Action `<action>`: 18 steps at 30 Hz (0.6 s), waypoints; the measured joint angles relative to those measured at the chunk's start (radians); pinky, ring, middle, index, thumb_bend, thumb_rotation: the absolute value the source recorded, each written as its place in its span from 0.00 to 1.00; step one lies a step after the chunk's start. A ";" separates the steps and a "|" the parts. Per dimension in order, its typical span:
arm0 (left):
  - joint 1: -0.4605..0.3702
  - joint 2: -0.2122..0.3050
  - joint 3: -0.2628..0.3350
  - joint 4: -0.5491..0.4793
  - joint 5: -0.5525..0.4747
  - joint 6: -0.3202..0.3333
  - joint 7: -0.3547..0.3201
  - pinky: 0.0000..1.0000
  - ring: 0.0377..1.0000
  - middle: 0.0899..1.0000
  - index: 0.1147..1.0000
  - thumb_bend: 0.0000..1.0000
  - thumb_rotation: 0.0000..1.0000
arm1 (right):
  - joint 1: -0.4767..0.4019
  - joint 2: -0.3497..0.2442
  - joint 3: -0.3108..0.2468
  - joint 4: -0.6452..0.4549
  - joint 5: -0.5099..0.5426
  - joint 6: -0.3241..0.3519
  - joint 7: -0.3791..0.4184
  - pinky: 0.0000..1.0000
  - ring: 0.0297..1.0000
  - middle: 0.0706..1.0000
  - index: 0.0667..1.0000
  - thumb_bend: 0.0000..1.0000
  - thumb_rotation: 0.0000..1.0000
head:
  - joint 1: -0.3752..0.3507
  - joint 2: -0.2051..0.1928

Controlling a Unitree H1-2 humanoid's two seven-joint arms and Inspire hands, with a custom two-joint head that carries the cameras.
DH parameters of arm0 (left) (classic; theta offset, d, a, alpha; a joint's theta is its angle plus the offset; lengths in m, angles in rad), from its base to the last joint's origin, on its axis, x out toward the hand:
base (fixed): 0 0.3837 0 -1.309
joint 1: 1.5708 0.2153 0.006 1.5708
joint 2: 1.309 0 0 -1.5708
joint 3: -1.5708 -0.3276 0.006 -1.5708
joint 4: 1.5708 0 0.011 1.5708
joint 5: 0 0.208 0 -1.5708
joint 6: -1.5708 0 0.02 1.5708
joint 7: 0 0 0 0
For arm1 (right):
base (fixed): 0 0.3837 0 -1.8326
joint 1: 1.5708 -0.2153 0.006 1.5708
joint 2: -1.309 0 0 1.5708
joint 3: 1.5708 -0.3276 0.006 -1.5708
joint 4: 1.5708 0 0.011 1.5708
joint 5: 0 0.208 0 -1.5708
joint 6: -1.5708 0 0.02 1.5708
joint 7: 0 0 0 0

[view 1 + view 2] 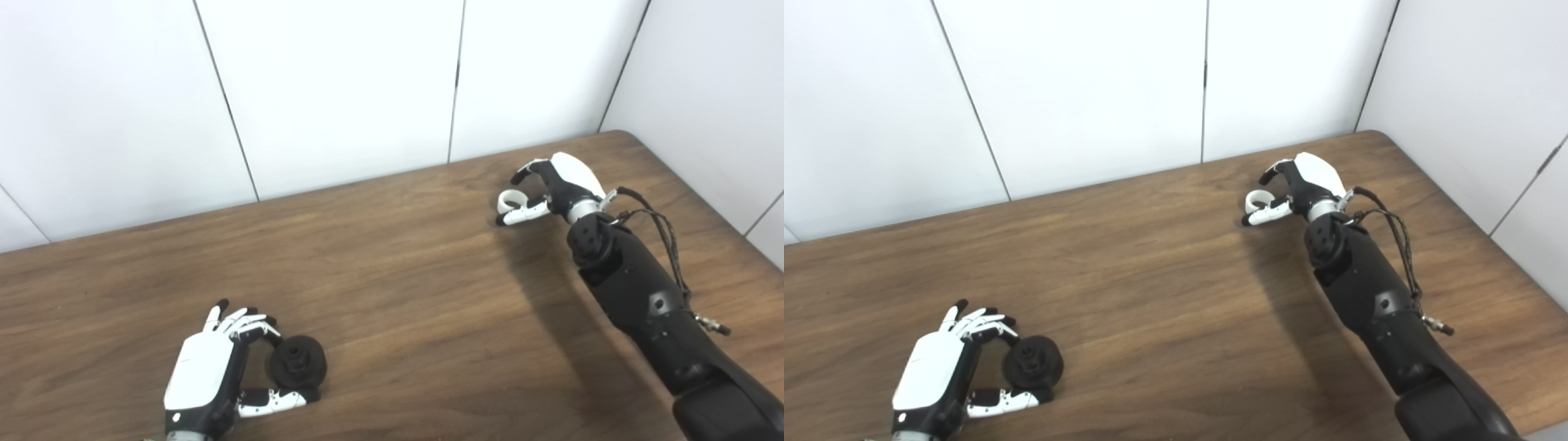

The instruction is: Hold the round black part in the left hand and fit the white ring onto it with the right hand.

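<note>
My left hand (208, 373) is curled around the round black part (298, 362), low on the wooden table (392, 294) near me, and my right hand (554, 184) is far off by the back edge, pinching the white ring (510, 201). I think I am grabbing both pieces. I should squeeze each one tight before lifting, keep the part's bumpy middle facing the ring, and bring them together slowly.

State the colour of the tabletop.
The tabletop is dark brown wood grain, best seen in the left eye view.
</note>
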 measured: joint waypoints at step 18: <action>0.000 0.001 0.002 -0.004 0.000 0.000 -0.007 1.00 0.85 0.72 0.42 0.52 0.05 | 0.000 0.000 0.012 0.006 -0.003 0.008 0.000 0.83 0.93 0.86 0.64 0.80 0.27 | 0.003 0.006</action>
